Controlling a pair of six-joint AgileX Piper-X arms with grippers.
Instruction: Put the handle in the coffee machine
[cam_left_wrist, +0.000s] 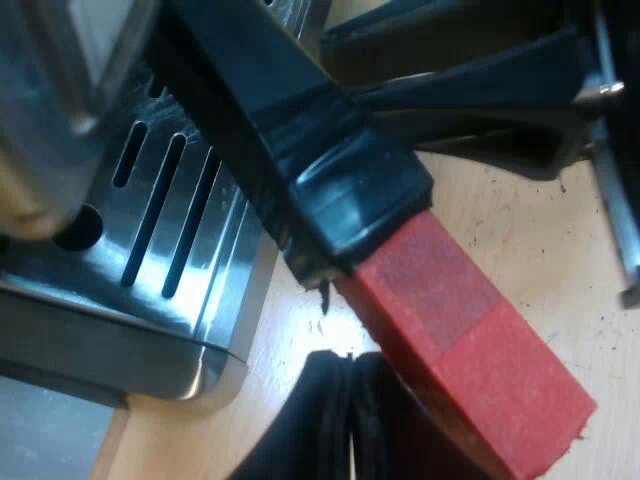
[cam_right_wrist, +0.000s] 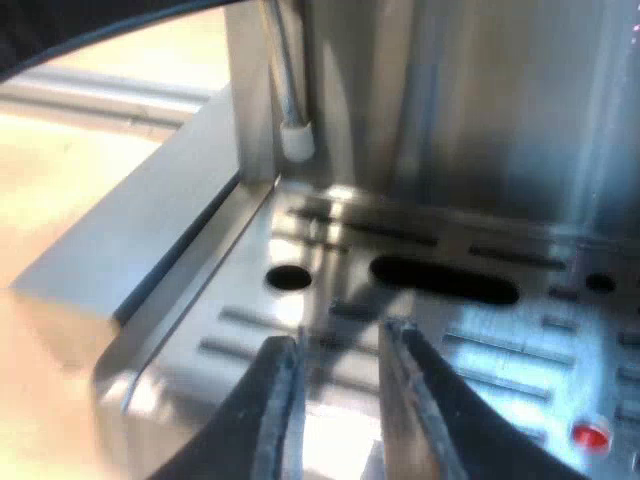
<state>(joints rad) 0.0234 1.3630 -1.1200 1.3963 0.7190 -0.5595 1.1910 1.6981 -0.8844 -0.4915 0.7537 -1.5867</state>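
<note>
Not gripping the handle (cam_left_wrist: 230, 70), the left pincer (cam_left_wrist: 342, 228) has its two black fingers closed together on one side of it, close to where the dark part gives way to the red end (cam_left_wrist: 470, 350). The red end juts out past the tray (cam_left_wrist: 230, 285) corner, over the pale bench (cam_left_wrist: 520, 230). The dark part runs slantwise above the tray's slots toward a blurred metal mass (cam_left_wrist: 40, 110) over the tray. I cannot tell whether that mass is the holder's head or part of the machine, nor whether anything is locked in.

The right pincer (cam_right_wrist: 340, 335) stands slightly open, its two fingers (cam_right_wrist: 280, 400) apart with nothing between them, low over the tray's near edge. Just beyond the fingertips the tray has a round hole (cam_right_wrist: 288, 277) and a long dark opening (cam_right_wrist: 445, 280). A small red spot (cam_right_wrist: 590, 435) sits on the tray beside the pincer. Farther off, a thin wand (cam_right_wrist: 296, 140) with a white tip hangs above the tray's far corner, against the machine (cam_right_wrist: 480, 120) wall.
</note>
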